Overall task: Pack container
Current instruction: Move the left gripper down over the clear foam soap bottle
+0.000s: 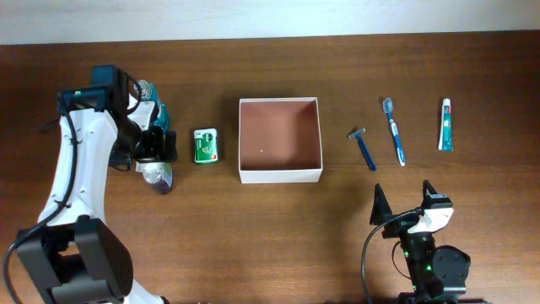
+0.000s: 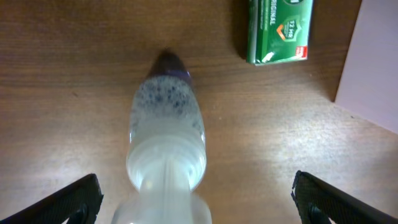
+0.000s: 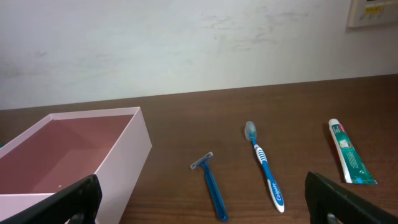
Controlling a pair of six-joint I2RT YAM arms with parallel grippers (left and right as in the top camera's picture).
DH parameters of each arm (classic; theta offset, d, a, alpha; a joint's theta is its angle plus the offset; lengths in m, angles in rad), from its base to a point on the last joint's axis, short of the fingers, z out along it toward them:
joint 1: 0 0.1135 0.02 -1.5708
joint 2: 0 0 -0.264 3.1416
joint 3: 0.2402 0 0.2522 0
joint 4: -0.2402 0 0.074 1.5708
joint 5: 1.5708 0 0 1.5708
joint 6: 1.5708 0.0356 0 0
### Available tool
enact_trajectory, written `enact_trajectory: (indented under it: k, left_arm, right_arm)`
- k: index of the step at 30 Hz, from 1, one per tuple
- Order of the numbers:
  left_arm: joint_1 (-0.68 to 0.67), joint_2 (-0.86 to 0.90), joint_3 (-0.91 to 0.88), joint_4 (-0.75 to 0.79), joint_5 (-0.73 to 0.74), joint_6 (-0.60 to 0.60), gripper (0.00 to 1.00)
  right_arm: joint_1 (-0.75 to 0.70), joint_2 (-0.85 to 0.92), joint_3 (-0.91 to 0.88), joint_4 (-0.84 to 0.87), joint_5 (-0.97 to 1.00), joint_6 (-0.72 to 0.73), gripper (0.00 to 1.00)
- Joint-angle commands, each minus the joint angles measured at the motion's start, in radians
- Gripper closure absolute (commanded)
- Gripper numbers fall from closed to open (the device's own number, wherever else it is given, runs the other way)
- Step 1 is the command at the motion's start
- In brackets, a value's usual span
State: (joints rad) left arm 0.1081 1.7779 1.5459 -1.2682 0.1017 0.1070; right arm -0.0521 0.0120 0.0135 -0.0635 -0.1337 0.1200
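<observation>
The container (image 1: 280, 176), a square shallow box with white walls and a reddish-brown inside, stands mid-table; it also shows in the right wrist view (image 3: 134, 149) and the left wrist view (image 2: 373, 68). My left gripper (image 1: 156, 148) is open right above a purple bottle with a clear cap (image 1: 159, 178). In the left wrist view the fingers (image 2: 196, 208) straddle the bottle (image 2: 166, 137) without touching it. My right gripper (image 1: 403, 204) is open and empty near the front edge, facing the razor (image 3: 210, 183); its fingers show in the right wrist view (image 3: 202, 202).
A green box (image 1: 206, 145) lies between bottle and container, also in the left wrist view (image 2: 277, 31). A teal-labelled bottle (image 1: 153, 107) lies behind my left gripper. Right of the container lie a blue razor (image 1: 364, 150), a toothbrush (image 1: 395, 131) and a toothpaste tube (image 1: 445, 125).
</observation>
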Motion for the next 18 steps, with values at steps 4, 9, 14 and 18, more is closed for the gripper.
enact_trajectory:
  k: [4,9,14,18]
  left_arm:
    - [0.004,0.038,-0.054,0.042,0.008,-0.016,0.01]
    - [0.004,0.043,-0.054,0.063,0.009,-0.016,0.01]
    - [0.004,0.043,-0.054,0.064,0.06,-0.016,0.01]
    - [0.004,0.043,-0.055,0.063,0.067,-0.017,0.01]
  right_arm:
    - [-0.008,-0.008,-0.008,-0.001,-0.013,-0.008,0.01]
    - [-0.008,-0.008,-0.008,-0.001,-0.013,-0.008,0.01]
    - [-0.008,-0.008,-0.008,-0.001,-0.013,-0.008,0.02]
    - [-0.008,-0.008,-0.008,-0.001,-0.013,-0.008,0.01]
